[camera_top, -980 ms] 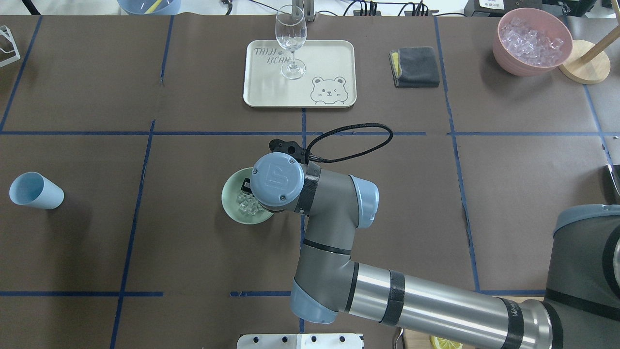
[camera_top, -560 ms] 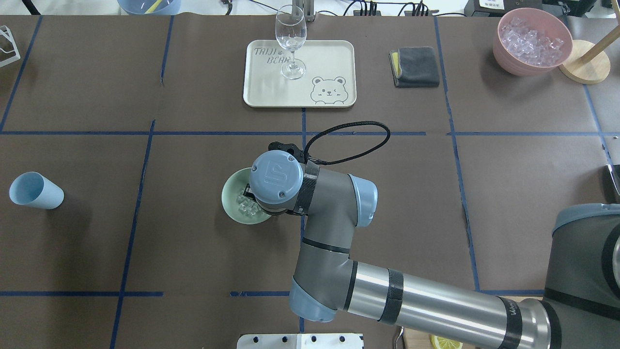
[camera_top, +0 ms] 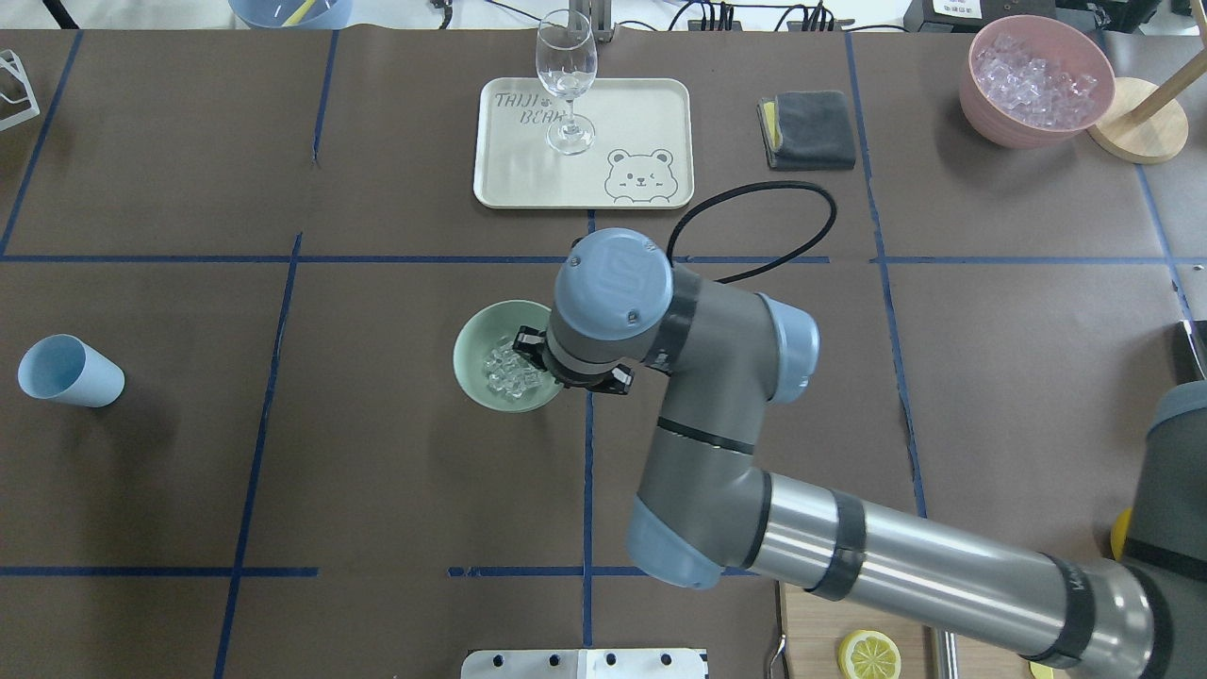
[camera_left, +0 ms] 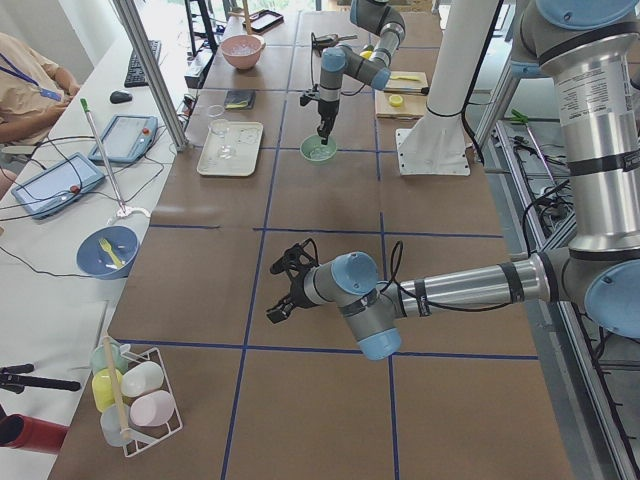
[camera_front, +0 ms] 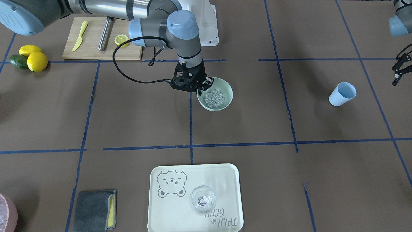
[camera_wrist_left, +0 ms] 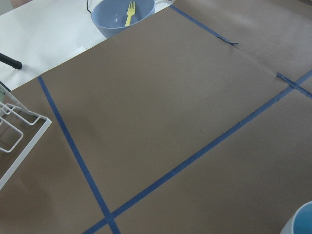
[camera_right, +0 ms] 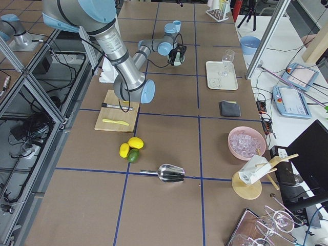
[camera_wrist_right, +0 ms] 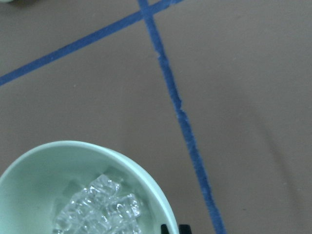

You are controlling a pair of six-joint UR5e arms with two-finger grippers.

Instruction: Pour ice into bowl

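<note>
The pale mint-green bowl (camera_top: 470, 363) is held just above the table's middle and holds a cluster of clear ice cubes (camera_top: 509, 371). My right gripper (camera_top: 534, 358) points down at the bowl's rim on the side nearer that arm and is shut on that rim. The front view shows the same grip (camera_front: 203, 87), the bowl (camera_front: 227, 91) and the ice (camera_front: 215, 97). The right wrist view shows the bowl's wall (camera_wrist_right: 34, 170), the ice (camera_wrist_right: 97, 209) and dark fingertips (camera_wrist_right: 168, 228) at the rim. My left gripper (camera_front: 398, 69) hangs open and empty near the light blue cup (camera_front: 342, 93).
A cream tray (camera_top: 651, 104) at the back carries a wine glass (camera_top: 566, 75). A grey cloth (camera_top: 807, 129) and a pink container of ice (camera_top: 1035, 80) are back right. The light blue cup (camera_top: 71, 371) is far left. A cutting board (camera_front: 93, 42) lies by the robot's base.
The right wrist has turned and moved right and slightly away. The bowl with its ice has shifted the same way with the gripper.
</note>
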